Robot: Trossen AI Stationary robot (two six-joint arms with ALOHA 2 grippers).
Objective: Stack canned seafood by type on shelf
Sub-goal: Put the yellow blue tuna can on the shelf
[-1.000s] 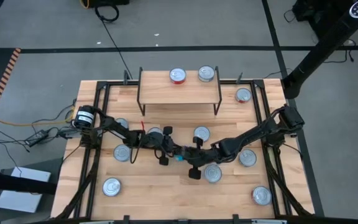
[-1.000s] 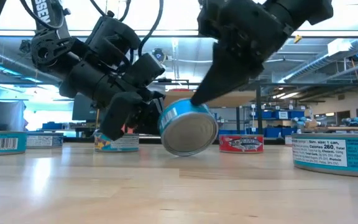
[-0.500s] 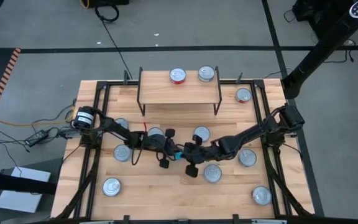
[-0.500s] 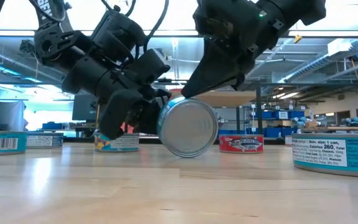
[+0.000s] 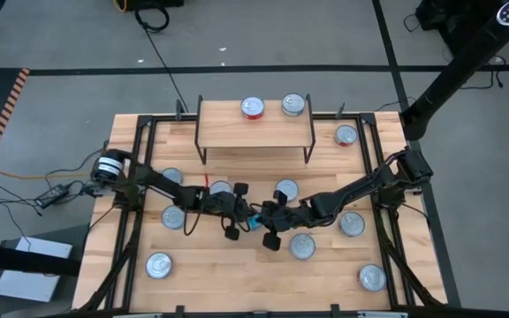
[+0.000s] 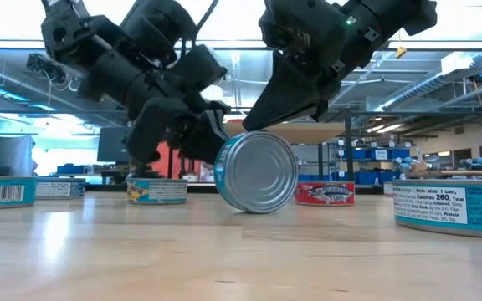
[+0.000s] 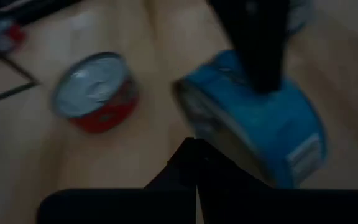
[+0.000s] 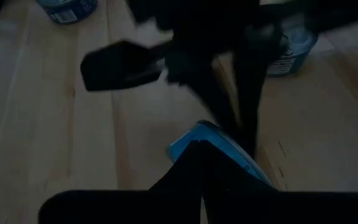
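Note:
A teal-labelled can (image 5: pixel 254 219) stands on its edge on the table's middle, its silver lid (image 6: pixel 259 171) facing the near edge. My left gripper (image 5: pixel 235 212) is shut at the can's left. My right gripper (image 5: pixel 273 223) is shut at its right. One finger of each reaches the can. The light-wood shelf (image 5: pixel 228 124) stands at the far edge and carries a red can (image 5: pixel 253 107) and another can (image 5: pixel 294 105). Several more cans lie flat on the table. My left gripper is shut, and one finger (image 6: pixel 207 134) lies against the upper left of the can's side wall (image 6: pixel 222 159). It comes slanting down from the table's left. My right gripper is shut, and one finger (image 7: pixel 253 43) lies across the top of the can's side wall (image 7: pixel 263 102). It comes slanting down from the right. The can is not pinched between either gripper's own two fingers. It rests on its rim on the table.
Cans lie close by: a red one (image 5: pixel 220 188) and one at the far side (image 5: pixel 286 190), one by the right gripper (image 5: pixel 302 246), others to the left (image 5: pixel 174 217) and right (image 5: pixel 352 224). A large teal can (image 6: pixel 454 209) stands near the low camera.
The teal can has tipped up from a slant, lid facing down and forward, to standing on its edge with the lid toward the near edge. My right gripper has moved a little toward the table's left. My left gripper has risen slightly beside the can.

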